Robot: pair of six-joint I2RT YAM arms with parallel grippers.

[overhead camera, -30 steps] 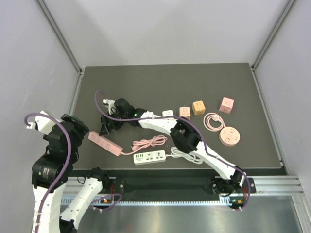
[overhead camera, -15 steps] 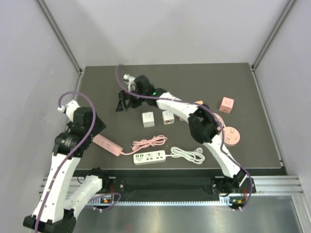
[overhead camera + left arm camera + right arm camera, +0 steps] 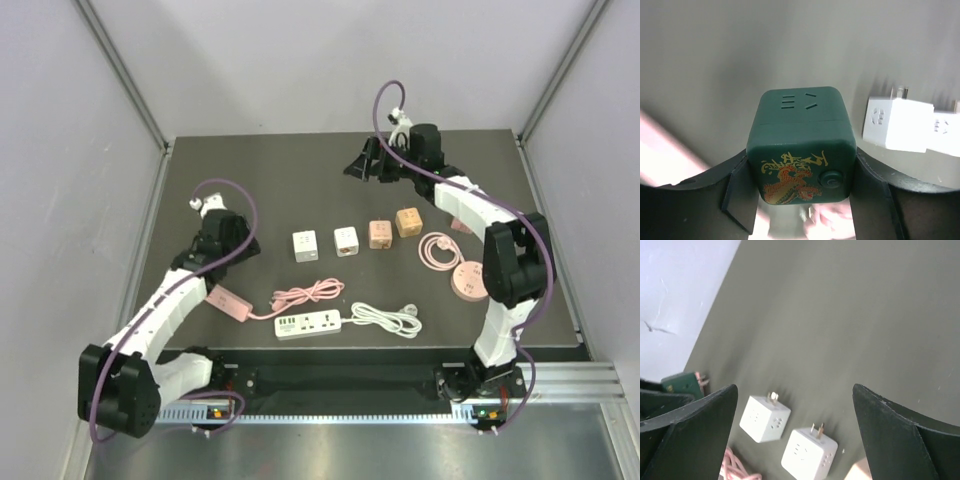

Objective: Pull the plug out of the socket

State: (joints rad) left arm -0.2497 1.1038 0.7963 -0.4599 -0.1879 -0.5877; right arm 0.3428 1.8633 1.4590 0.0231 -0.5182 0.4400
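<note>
A dark green cube adapter [image 3: 801, 131] with a gold dragon print sits between the fingers of my left gripper [image 3: 802, 197], which is shut on its two sides. A pink blur shows just below the cube. In the top view my left gripper [image 3: 213, 266] is at the far end of the pink power strip [image 3: 230, 301], and the cube is hidden under it. The cube [image 3: 682, 383] also shows at the left edge of the right wrist view. My right gripper [image 3: 360, 165] is open and empty, raised over the far middle of the table.
Two white cube adapters [image 3: 305, 245] [image 3: 346, 240], a pink cube [image 3: 380, 233] and an orange cube [image 3: 408, 221] stand in a row. A round pink socket [image 3: 470, 281] with its coiled cable [image 3: 437, 249] lies at the right. A white power strip [image 3: 308, 323] lies near the front edge.
My right arm swung from the pink strip's far end across to the far middle of the table. My left arm came down from the left onto the strip's end with the green cube already in its grip.
</note>
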